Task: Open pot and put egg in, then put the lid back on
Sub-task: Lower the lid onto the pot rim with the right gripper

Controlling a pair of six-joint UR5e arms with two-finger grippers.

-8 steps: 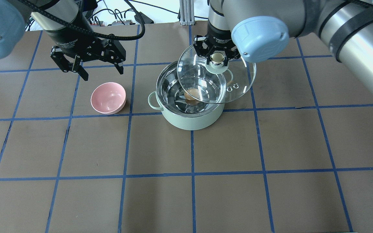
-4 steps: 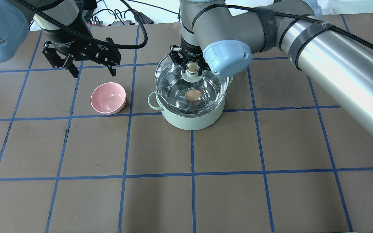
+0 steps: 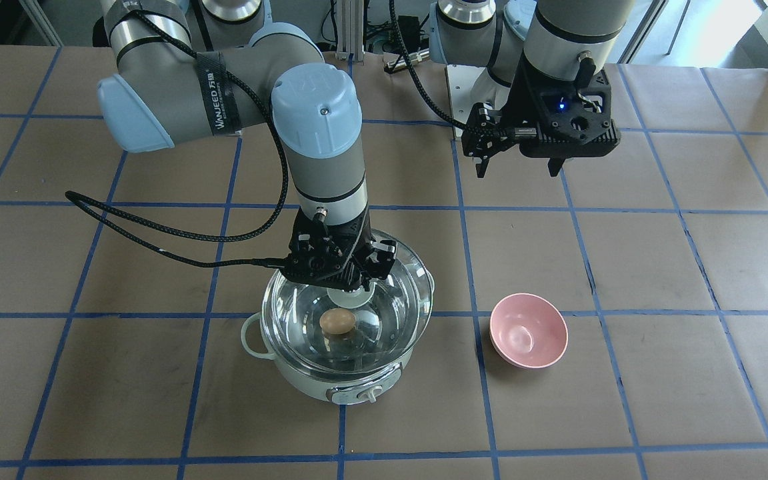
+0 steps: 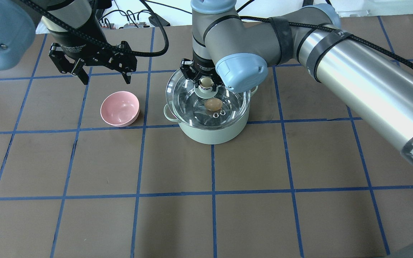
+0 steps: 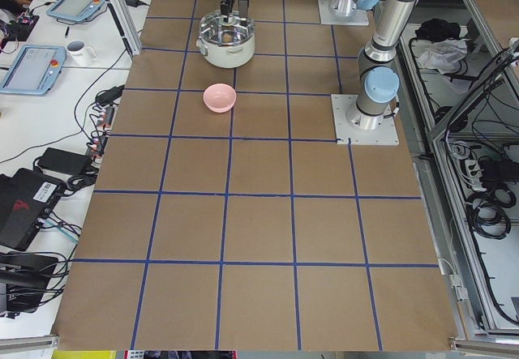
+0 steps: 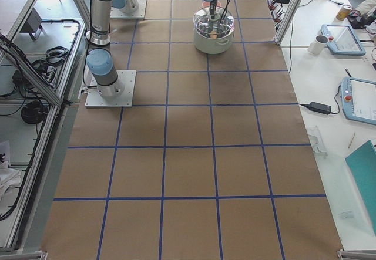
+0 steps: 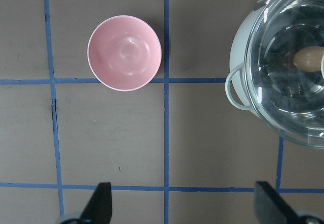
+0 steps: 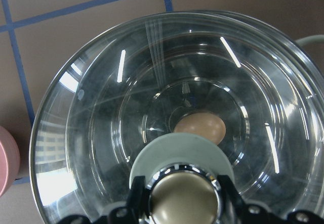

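The mint-green pot (image 4: pixel 210 132) stands at mid-table, its control knob facing the front camera (image 3: pixel 365 395). The tan egg (image 4: pixel 213 104) lies on its steel bottom, seen through the glass in the right wrist view (image 8: pixel 200 128). My right gripper (image 4: pixel 206 83) is shut on the beige knob (image 8: pixel 183 198) of the clear lid (image 4: pixel 235 102). It holds the lid over the pot's mouth, shifted slightly toward the pink bowl. I cannot tell if the lid rests on the rim. My left gripper (image 4: pixel 100 71) is open and empty, raised behind the bowl.
A pink bowl (image 4: pixel 120 108) stands empty on the table to the left of the pot, also in the left wrist view (image 7: pixel 124 52). Brown table cover with blue tape grid lines. Cables lie at the table's back edge.
My right gripper has carried the lid left and down, from tilted beside the pot's back right to level over its mouth. My left gripper has shifted slightly left.
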